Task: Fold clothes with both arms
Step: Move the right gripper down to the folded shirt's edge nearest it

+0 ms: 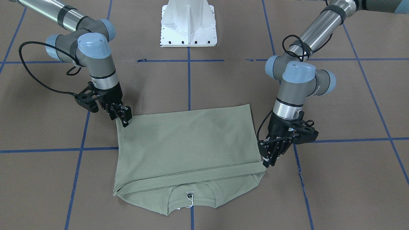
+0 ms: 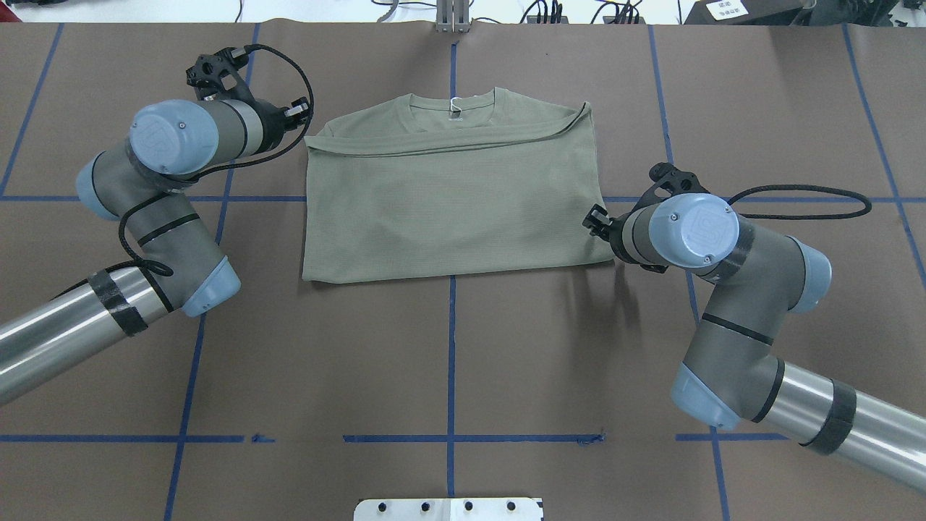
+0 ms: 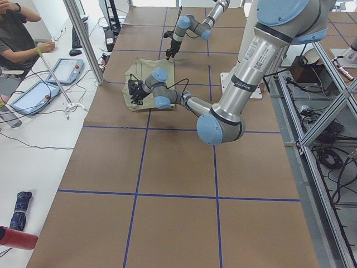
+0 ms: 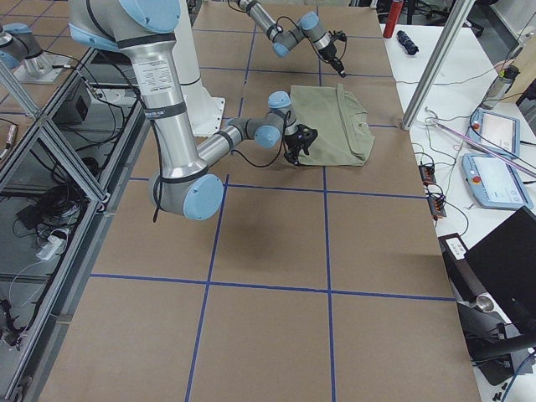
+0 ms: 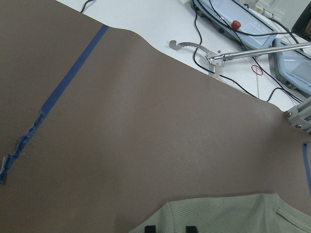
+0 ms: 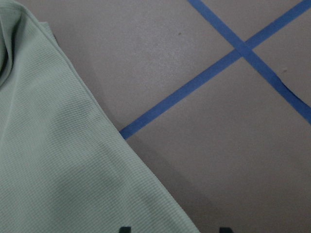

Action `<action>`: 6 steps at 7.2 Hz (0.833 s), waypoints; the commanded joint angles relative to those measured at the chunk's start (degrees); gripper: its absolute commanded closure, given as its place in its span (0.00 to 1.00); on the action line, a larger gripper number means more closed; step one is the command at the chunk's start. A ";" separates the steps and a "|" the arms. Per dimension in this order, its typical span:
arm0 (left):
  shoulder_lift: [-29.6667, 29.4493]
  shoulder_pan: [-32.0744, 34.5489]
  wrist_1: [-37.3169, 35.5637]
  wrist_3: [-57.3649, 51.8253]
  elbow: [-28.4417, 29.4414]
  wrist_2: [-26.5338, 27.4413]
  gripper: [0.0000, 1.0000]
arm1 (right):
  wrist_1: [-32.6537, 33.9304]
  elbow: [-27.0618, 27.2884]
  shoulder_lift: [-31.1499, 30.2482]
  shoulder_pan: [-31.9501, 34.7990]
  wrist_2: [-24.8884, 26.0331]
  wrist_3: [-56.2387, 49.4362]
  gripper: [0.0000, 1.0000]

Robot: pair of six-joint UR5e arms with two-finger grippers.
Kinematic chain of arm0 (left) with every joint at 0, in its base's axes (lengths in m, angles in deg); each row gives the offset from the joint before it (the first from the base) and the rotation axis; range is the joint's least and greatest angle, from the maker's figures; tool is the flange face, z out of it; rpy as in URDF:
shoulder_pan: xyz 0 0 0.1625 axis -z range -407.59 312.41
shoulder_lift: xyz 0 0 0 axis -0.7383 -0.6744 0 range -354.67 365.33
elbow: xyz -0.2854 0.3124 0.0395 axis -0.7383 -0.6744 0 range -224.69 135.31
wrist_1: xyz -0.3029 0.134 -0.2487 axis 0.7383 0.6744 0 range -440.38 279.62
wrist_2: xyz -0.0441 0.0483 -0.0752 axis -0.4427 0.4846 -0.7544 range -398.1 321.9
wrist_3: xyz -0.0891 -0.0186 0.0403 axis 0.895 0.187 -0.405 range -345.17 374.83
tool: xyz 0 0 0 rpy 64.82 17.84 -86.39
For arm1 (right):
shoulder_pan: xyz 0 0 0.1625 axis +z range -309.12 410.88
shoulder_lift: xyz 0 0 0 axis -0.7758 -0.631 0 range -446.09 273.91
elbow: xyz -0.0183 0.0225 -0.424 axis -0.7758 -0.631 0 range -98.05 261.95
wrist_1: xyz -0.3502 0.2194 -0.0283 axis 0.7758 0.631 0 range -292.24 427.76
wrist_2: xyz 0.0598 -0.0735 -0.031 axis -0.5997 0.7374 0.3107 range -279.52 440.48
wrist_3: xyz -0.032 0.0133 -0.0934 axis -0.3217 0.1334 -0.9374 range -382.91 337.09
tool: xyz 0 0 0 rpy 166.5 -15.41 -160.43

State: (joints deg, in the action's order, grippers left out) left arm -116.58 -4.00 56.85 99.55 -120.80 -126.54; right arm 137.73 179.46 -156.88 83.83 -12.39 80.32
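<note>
The sage-green shirt lies flat on the brown table, folded in half, with its hem laid up near the collar. The collar and white hang tag show at the far edge. My left gripper hangs low at the shirt's far left corner. In the left wrist view its tips stand slightly apart over the shirt's edge. My right gripper is low at the near right corner. In the right wrist view its tips stand wide apart across the shirt's edge. Neither gripper lifts any cloth.
The white pedestal base stands at the robot's side of the table. Blue tape lines cross the brown surface. Beyond the far edge are a metal post, tablets, cables and a seated person.
</note>
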 commanded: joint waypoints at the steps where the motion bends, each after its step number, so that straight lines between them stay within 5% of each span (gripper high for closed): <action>1: -0.08 0.00 -0.03 0.00 0.00 -0.07 0.67 | -0.01 0.31 -0.83 -0.17 -0.03 0.05 0.50; 3: 0.00 0.00 -0.03 0.00 0.00 0.02 0.67 | -0.01 0.49 -0.93 -0.17 -0.56 0.23 1.00; 6: -0.08 0.00 0.14 0.00 -0.09 -0.07 0.67 | 0.08 5.99 -3.80 0.09 -4.22 0.05 1.00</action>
State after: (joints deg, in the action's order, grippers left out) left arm -116.56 -4.00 56.91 99.55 -120.83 -126.58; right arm 137.74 181.92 -158.75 83.82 -14.17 80.41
